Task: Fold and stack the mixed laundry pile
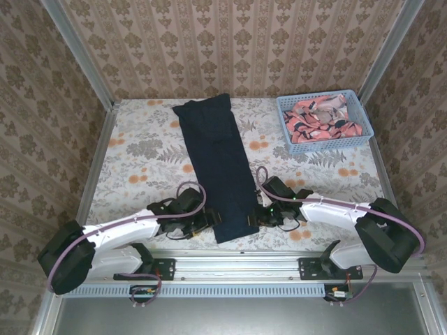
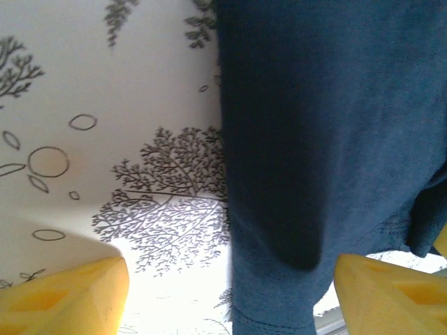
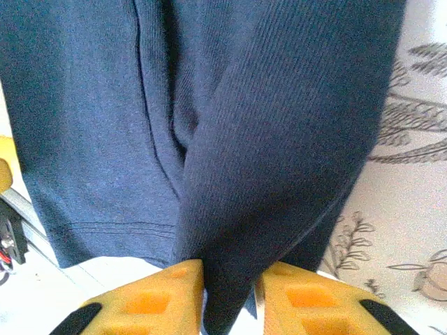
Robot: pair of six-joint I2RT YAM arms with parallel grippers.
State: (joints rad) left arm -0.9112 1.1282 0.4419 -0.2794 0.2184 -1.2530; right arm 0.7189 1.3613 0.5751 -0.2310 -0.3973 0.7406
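Observation:
The dark navy T-shirt point(image 1: 213, 160) lies folded into a long narrow strip down the middle of the table, its hem at the near edge. My left gripper point(image 1: 209, 220) is at the hem's left corner. In the left wrist view its yellow fingers point(image 2: 70, 300) stand wide apart, open, with the shirt's corner point(image 2: 328, 139) lying between them. My right gripper point(image 1: 260, 218) is at the hem's right corner, and its jaws point(image 3: 230, 300) are partly open around a raised fold of the shirt point(image 3: 279, 139). The pink patterned garment point(image 1: 325, 118) lies crumpled in the basket.
The light blue lattice basket point(image 1: 332, 142) stands at the far right of the floral tablecloth point(image 1: 140, 153). Patterned walls close in the back and both sides. A metal rail point(image 1: 237, 259) runs along the near edge, just in front of the shirt's hem.

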